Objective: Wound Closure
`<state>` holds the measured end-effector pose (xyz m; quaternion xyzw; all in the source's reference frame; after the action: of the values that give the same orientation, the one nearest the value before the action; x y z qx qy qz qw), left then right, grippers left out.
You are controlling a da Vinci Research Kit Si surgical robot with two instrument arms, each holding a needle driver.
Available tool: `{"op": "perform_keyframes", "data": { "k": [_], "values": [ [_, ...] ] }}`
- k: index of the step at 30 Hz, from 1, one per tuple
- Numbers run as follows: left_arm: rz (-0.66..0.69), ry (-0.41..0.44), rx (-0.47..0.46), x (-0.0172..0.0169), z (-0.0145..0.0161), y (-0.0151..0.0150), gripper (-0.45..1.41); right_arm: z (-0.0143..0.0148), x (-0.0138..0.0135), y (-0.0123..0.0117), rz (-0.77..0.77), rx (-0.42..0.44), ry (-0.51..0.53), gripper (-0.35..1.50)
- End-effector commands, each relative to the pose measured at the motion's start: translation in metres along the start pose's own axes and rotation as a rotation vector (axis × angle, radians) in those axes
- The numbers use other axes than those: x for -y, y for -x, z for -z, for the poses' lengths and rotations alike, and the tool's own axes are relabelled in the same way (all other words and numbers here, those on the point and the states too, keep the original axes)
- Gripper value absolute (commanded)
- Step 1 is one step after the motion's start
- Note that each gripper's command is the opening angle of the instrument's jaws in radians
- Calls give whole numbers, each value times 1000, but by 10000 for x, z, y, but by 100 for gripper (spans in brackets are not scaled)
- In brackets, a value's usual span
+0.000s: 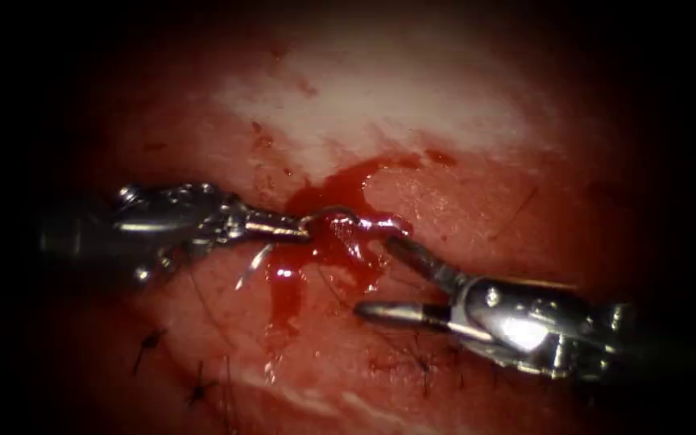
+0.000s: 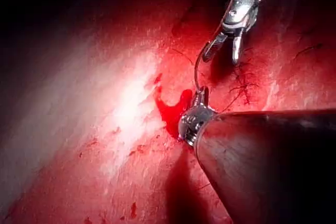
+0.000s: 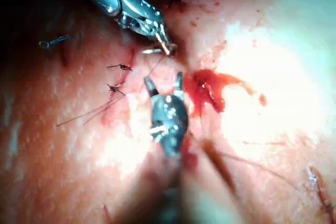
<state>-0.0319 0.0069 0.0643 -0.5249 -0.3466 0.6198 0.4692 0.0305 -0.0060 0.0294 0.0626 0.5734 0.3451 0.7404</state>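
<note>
The right tool (image 1: 380,274), jaws spread wide and empty, lies just right of the red fluid (image 1: 340,234), while beyond its tips the left tool (image 1: 304,229), jaws closed, holds the curved needle (image 1: 336,213) partway along its length, its arc reaching toward the right tool.

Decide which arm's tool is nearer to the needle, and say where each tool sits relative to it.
Left. The left tool grips the needle partway along its length, left of the red fluid. The right tool is open, holding nothing, to the needle's lower right, one jaw tip near its far end.
</note>
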Motion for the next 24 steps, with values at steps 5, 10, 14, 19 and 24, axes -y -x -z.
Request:
{"op": "perform_keyframes", "data": {
  "k": [5,10,14,19,24],
  "values": [
    [14,57,-6,-2,-13,8,-45,-21,17,5,-6,-71,64,98],
    [22,88,-21,-4,-14,9,-45,-27,29,4,-10,-122,104,93],
    [21,101,-27,-6,-16,9,-45,-30,33,4,-12,-154,155,89],
    [19,109,-23,-8,-19,10,-45,-29,33,2,-14,-176,193,89],
    [18,117,-18,-8,-19,11,-45,-26,31,-2,-16,-193,215,88]
  ]
}}
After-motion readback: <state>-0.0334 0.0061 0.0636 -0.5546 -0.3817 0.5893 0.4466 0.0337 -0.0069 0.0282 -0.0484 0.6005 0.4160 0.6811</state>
